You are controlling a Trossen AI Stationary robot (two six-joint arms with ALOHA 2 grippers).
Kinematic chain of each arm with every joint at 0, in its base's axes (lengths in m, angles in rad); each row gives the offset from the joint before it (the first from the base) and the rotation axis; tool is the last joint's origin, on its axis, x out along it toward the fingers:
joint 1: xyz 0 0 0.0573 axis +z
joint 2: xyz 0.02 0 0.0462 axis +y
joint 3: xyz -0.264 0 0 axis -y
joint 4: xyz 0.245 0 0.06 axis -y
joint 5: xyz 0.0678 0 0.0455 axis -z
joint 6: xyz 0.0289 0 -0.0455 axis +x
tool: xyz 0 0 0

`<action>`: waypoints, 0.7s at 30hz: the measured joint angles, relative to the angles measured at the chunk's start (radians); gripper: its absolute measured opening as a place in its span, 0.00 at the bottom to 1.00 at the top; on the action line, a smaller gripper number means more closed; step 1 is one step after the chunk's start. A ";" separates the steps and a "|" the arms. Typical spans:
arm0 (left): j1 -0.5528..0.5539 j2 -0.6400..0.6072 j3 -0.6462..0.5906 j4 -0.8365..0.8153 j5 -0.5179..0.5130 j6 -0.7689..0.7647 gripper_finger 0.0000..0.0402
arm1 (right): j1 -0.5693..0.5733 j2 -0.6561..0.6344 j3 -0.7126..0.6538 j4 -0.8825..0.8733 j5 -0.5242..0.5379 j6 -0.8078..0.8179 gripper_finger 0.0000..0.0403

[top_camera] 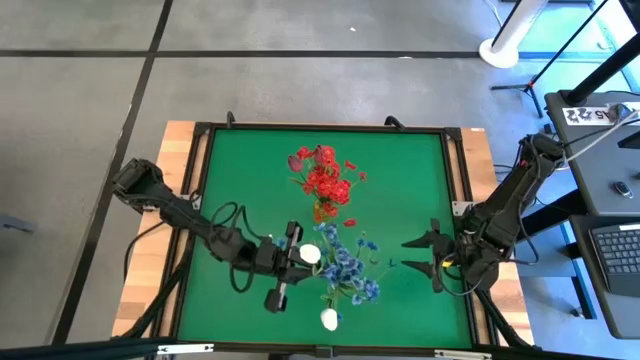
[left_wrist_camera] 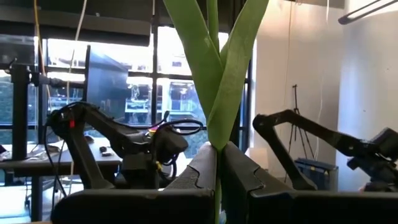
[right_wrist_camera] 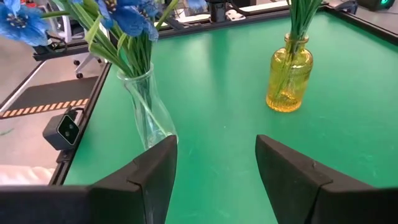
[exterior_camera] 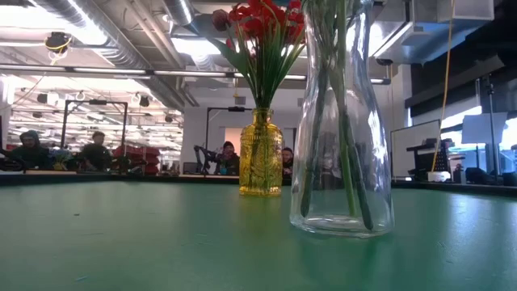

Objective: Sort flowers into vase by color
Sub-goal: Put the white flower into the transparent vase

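Observation:
A white tulip (top_camera: 310, 255) with long green leaves (left_wrist_camera: 217, 74) sits in my left gripper (top_camera: 296, 260), which is shut on it just left of the clear vase. That clear vase (exterior_camera: 341, 121) holds blue sprays (top_camera: 346, 270). A second white tulip head (top_camera: 329, 319) shows toward the near edge; where its stem rests is hidden. Red sprays (top_camera: 322, 180) stand in the yellow vase (exterior_camera: 260, 153). My right gripper (top_camera: 425, 255) is open, level, to the right of the clear vase (right_wrist_camera: 149, 115), touching nothing. My left gripper pinches the white tulip's green stem (left_wrist_camera: 217, 140) between its two fingers (left_wrist_camera: 239, 171), just below where the leaves spread. The fingers come level from the table's left and lie across the stem. The stem stands upright, head above the fingers; its lower end is hidden.
The yellow vase (right_wrist_camera: 288, 81) stands mid-table toward the far side, the clear vase nearer the near edge. Bare green mat (top_camera: 250, 180) lies left of the vases and between the clear vase and my right gripper (right_wrist_camera: 214, 168). People sit in the room beyond the table.

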 joint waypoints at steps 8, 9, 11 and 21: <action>0.027 0.071 0.001 0.021 0.005 -0.023 0.00 | 0.000 -0.003 -0.004 0.004 0.011 -0.009 0.54; 0.031 0.080 0.001 0.025 0.005 -0.029 0.00 | 0.000 -0.004 -0.004 0.005 0.011 -0.009 0.54; 0.035 0.096 0.002 0.029 0.003 -0.033 0.00 | 0.000 -0.004 -0.004 0.004 0.013 -0.010 0.54; 0.028 0.115 0.001 -0.025 0.002 -0.033 0.00 | 0.000 -0.004 -0.004 0.004 0.027 -0.010 0.54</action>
